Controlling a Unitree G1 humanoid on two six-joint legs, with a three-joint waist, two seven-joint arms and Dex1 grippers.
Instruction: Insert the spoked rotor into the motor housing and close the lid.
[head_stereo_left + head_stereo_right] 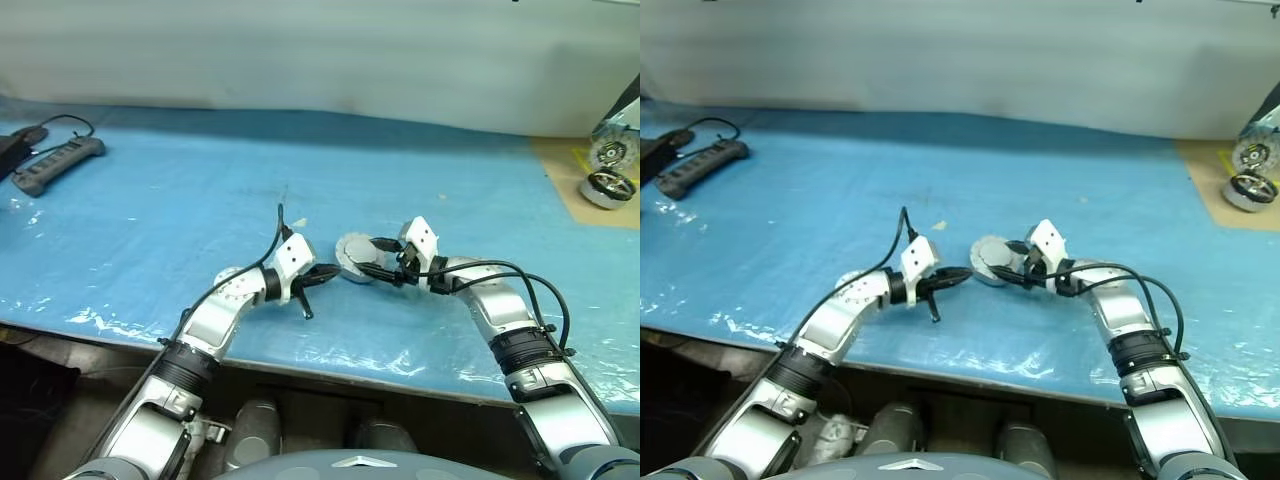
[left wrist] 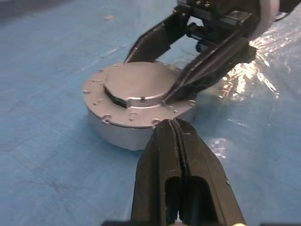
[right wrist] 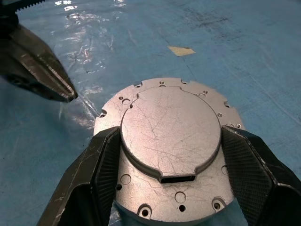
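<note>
Between the right gripper's (image 3: 167,176) spread fingers sits the lid (image 3: 170,135), gripped by its raised centre; just beside its rim, the left gripper (image 2: 175,125) points, fingers pressed together.

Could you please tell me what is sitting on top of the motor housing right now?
The lid, plain grey face up, sits on the motor housing, with the right gripper straddling its raised centre. Whatever lies inside the housing is covered by the lid.

Silver-grey jointed arms carrying white wrist blocks; black cables looping along forearms; left gripper (image 1: 322,272) and right gripper (image 3: 164,165) showing black textured fingers (image 3: 101,165).
</note>
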